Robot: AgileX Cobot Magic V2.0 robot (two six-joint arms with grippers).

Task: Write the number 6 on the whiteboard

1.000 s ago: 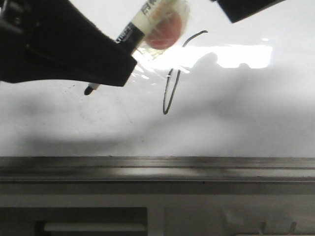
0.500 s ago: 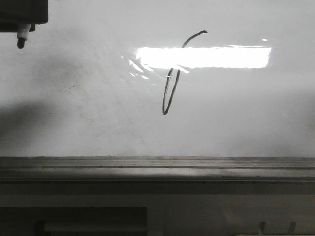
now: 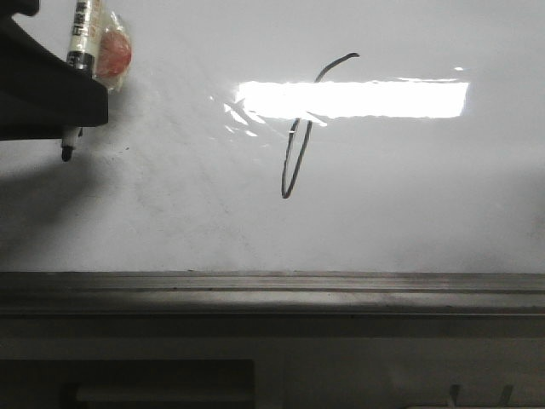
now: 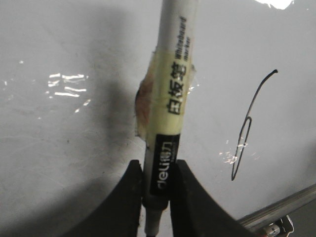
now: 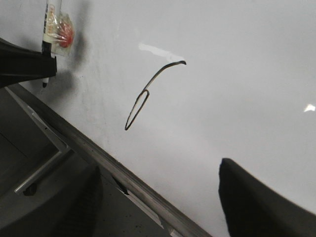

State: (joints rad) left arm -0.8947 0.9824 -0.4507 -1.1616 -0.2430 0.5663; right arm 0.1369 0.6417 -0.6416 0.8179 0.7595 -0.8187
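The number 6 is a thin black slanted loop with a tail hooking right, drawn mid-way across the whiteboard. It also shows in the left wrist view and the right wrist view. My left gripper is shut on a white marker wrapped in yellowish tape; in the front view the marker is at the far left, well left of the 6, tip pointing down near the board. My right gripper is open and empty, its fingers spread over the board's lower edge.
The board's grey metal lower frame runs across the front view and shows in the right wrist view. A bright rectangular light reflection crosses the top of the 6. Faint smudges mark the board to its left.
My left gripper with the marker has swung from beside the 6 to the far left of the board, first rising, then dropping a little. The dark shape at top right has left the view.
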